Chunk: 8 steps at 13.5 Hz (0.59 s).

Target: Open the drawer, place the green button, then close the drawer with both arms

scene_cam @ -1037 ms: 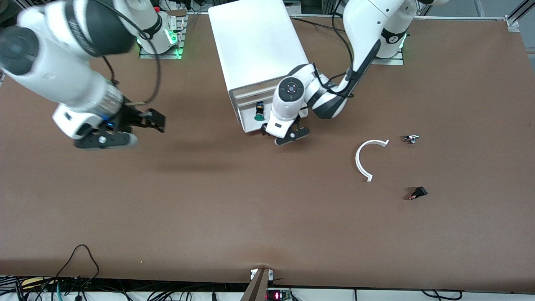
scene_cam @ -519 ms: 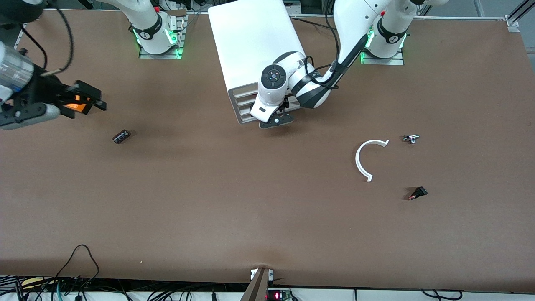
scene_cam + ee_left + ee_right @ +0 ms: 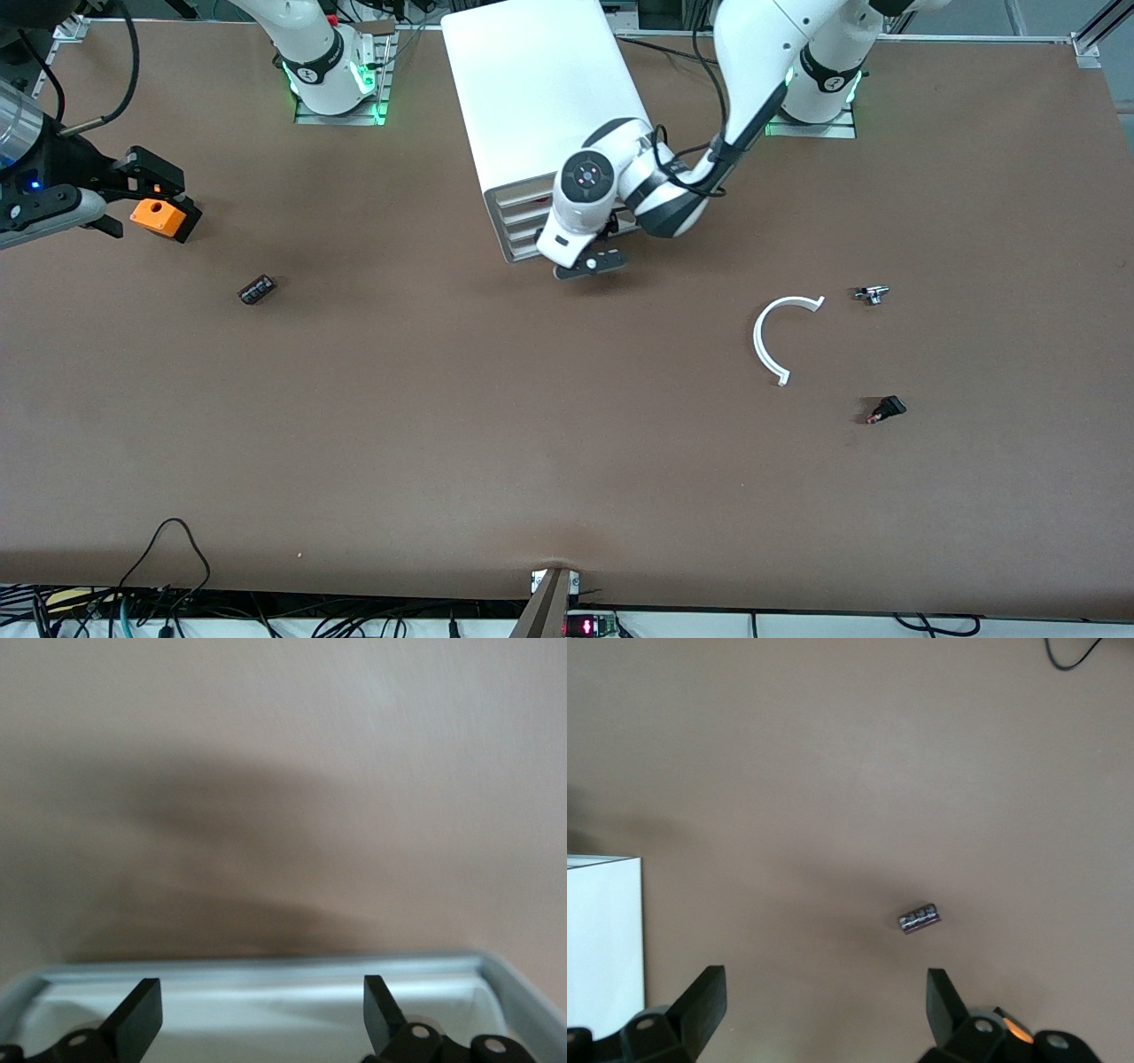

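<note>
Drawer [image 3: 532, 232] closed (button unseen), left tool [image 3: 588, 263] in front.

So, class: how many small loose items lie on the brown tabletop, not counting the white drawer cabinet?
5: orange box and black ribbed cylinder toward the right arm's end; white curved strip, small silver part and small black part toward the left arm's end. Others may be hidden.

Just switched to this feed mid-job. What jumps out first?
The white drawer cabinet stands between the arm bases, and the left tool, fingers open, is at its drawer front. The right tool, also open, is over the orange box at the right arm's end of the table; a black ribbed cylinder lies nearer the front camera.
</note>
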Each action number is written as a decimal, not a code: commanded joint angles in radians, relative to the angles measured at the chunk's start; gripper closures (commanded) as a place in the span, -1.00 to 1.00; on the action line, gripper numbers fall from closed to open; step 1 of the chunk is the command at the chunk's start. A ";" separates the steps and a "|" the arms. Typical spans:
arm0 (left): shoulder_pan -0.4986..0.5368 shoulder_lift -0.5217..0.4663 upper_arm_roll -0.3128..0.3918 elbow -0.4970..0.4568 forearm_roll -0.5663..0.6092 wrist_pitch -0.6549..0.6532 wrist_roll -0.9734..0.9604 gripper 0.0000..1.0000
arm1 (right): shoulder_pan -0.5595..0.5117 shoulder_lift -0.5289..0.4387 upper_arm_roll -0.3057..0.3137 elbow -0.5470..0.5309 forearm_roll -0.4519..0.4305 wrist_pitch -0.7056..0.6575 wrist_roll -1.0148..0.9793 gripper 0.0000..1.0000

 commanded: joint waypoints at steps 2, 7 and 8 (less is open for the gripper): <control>0.109 -0.025 -0.015 0.147 -0.009 -0.196 0.100 -1.00 | -0.022 -0.021 0.024 -0.013 -0.020 0.032 -0.038 -1.00; 0.260 -0.109 -0.007 0.161 -0.006 -0.299 0.296 -1.00 | -0.019 0.024 0.025 0.077 -0.022 -0.003 -0.035 -1.00; 0.286 -0.132 -0.007 0.160 -0.001 -0.336 0.314 -1.00 | -0.017 0.024 0.027 0.079 -0.035 -0.003 -0.033 -1.00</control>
